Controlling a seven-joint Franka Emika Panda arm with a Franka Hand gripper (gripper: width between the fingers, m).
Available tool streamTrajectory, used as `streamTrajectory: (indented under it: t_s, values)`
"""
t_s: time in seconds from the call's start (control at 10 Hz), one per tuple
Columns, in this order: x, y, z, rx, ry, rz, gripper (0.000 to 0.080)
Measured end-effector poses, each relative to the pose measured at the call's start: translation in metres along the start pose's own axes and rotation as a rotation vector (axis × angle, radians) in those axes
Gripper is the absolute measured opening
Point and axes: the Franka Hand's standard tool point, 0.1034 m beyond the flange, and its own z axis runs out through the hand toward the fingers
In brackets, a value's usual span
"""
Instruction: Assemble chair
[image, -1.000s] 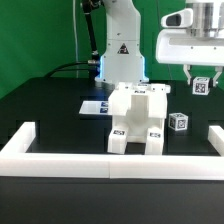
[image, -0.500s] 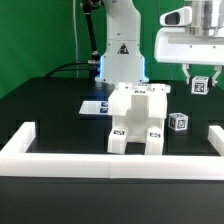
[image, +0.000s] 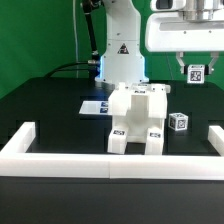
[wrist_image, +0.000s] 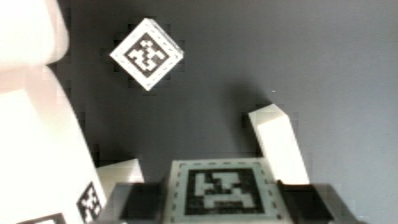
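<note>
Exterior view only: marker board (image: 93, 105), toward the black table's (image: 50, 118) far edge. Mid-table stands the white blocky plastic chair assembly (image: 137, 120), upright, taller than wide. Just beside it is a small white tagged cube (image: 178, 121). Above that, my gripper (image: 196, 74) pinches a small white tagged plastic block (image: 196, 72), held aloft. Both views show my fingers (wrist_image: 125, 200) flanking it. I cannot tell its long axis.

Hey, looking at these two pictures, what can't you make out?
- Exterior view: the arm is cut off by the frame edge, and the chair hides its own far side.
- Exterior view: the loose part is too small to read its tag.
- Wrist view: the fingers and held part are cut off by the frame edge, and the tag is blurred.
</note>
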Motion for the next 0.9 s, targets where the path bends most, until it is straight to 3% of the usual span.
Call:
streamTrajectory:
  t_s: [0.2,0.4,0.7,0.9]
  values:
    - [0.001,0.002,0.0,0.0,0.001,-0.008,0.0291]
    - [0.021,0.027,-0.005,-0.001,0.013,-0.122,0.0291]
    - [0.046,0.045,-0.012,0.0,0.031,-0.167,0.029]
    - [0.043,0.043,-0.01,-0.002,0.027,-0.167,0.0291]
